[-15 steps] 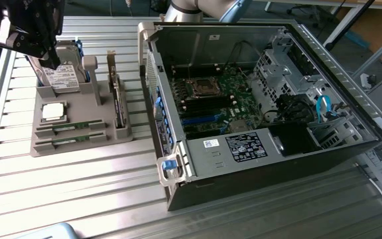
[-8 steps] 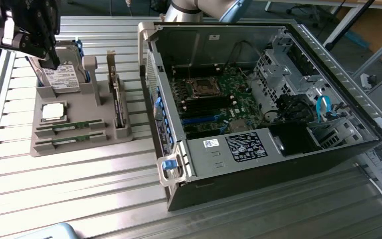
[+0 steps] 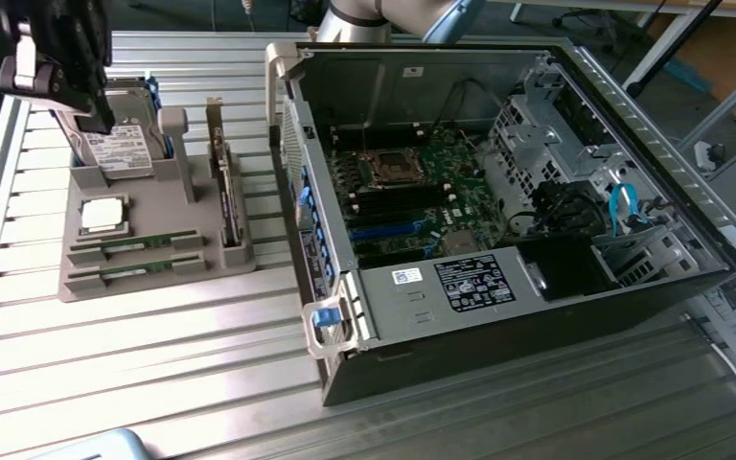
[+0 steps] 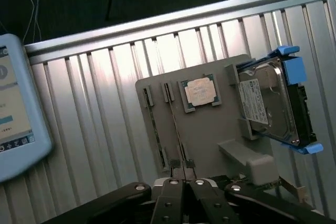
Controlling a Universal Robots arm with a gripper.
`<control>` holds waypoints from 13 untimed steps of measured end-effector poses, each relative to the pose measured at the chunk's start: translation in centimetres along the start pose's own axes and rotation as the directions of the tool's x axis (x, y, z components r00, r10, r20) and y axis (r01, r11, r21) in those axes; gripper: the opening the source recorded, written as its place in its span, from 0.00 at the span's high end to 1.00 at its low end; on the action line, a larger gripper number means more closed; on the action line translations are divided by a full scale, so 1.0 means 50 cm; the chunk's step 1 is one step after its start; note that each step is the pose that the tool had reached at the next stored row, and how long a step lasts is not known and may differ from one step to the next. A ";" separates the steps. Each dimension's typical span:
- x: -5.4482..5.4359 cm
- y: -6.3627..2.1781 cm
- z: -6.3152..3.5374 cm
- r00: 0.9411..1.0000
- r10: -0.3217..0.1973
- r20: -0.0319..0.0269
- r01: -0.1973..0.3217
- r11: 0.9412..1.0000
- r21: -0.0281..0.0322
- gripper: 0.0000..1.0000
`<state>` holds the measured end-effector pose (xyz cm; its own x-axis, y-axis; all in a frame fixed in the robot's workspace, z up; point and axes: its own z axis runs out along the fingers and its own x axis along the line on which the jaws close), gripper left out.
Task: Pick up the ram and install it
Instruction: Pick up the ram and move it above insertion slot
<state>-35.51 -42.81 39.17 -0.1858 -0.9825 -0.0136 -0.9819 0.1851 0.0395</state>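
Observation:
Two ram sticks lie side by side in slots at the front of a grey holder tray: one ram and a second ram closer to the tray's edge. In the wrist view both appear edge-on as thin strips, one ram and the other ram. My gripper hangs above the tray's back end, over the hard drive, well apart from the sticks. Its fingers are pressed together with nothing between them, so the gripper is shut and empty.
On the tray also sit a hard drive in blue rails, a silver processor and an upright expansion card. An open computer case with its motherboard lies at the exterior view's right. A light-blue tablet rests beside the tray.

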 end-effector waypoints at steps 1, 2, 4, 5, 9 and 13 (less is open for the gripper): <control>0.000 0.000 0.000 1.000 -0.016 -0.001 0.016 1.000 0.000 0.89; 0.000 0.000 0.000 0.999 -0.036 -0.001 0.036 0.999 0.000 0.89; 0.000 0.000 0.001 0.997 -0.071 -0.003 0.071 0.997 0.000 0.89; 0.000 0.000 0.001 0.996 -0.091 -0.003 0.091 0.996 0.000 0.89; 0.000 0.000 0.001 0.987 -0.163 -0.006 0.163 0.987 0.000 0.89; 0.000 0.000 0.002 0.973 -0.229 -0.008 0.229 0.973 -0.001 0.89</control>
<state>-35.51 -42.81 39.09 0.0445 -0.9989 -0.0139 -0.9983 -0.0450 0.0368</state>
